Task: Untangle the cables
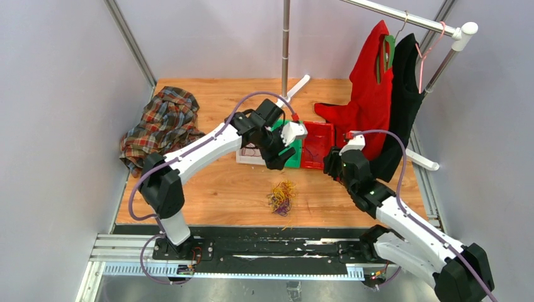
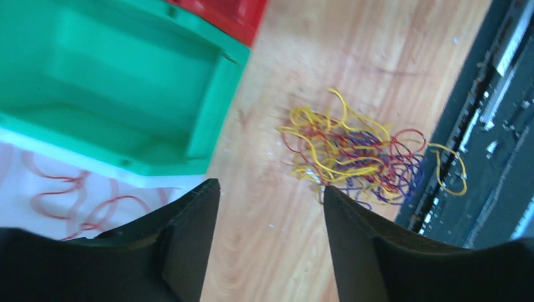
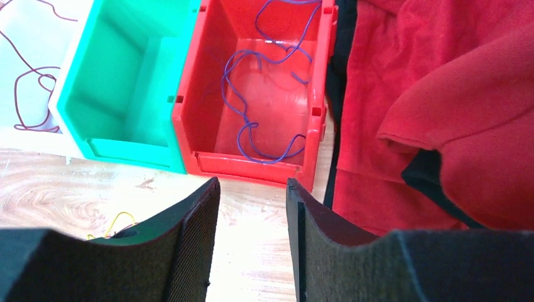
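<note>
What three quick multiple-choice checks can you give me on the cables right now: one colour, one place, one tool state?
1. The loose cable inside the red bin is: A yellow; B dark red; C purple.
2. The tangled cable bunch lies: A in the red bin; B on the wood table; C in the green bin.
3. The left tool and right tool are: A both open and empty; B both shut on cables; C both shut and empty.
Answers: 1 C, the right wrist view shows a purple strand on the red floor. 2 B, it sits on bare wood near the front edge. 3 A, each wrist view shows a clear gap between the fingers.
</note>
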{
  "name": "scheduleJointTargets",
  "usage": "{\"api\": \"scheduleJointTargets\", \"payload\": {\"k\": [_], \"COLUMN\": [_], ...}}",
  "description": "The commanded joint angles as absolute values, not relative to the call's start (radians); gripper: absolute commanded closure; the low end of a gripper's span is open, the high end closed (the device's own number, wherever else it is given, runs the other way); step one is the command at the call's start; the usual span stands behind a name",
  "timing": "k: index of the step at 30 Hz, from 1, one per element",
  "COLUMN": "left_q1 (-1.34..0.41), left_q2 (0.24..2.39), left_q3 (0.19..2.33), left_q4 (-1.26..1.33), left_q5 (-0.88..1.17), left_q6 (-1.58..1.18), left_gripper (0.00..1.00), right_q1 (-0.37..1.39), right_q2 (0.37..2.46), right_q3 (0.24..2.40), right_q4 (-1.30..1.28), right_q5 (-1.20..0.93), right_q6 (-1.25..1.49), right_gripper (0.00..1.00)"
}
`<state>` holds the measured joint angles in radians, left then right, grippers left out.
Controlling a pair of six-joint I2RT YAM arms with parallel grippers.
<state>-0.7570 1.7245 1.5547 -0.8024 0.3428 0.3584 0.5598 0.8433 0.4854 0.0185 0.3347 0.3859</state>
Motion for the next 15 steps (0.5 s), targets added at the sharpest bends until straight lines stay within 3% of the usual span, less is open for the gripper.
{"api": "scheduleJointTargets", "payload": {"k": [1,15], "left_q1": [-0.761,-0.785], "left_q2": [1.756,1.802], "left_q3": [1.476,1.313], "left_q4": [-0.82,-0.571], "left_q5": [0.451,0.409], "left_q6": [0.323,0.021], "left_gripper": [0.36,0.41], "right_q1": [0.576,0.64], "right_q2": [0.889,0.92], "right_q3": [0.494,0.475], "right_q4": [0.045,0.076], "right_q5": [0.284,0.337], "right_q6": [0.418,0.413], "right_gripper": [0.57,0.61]}}
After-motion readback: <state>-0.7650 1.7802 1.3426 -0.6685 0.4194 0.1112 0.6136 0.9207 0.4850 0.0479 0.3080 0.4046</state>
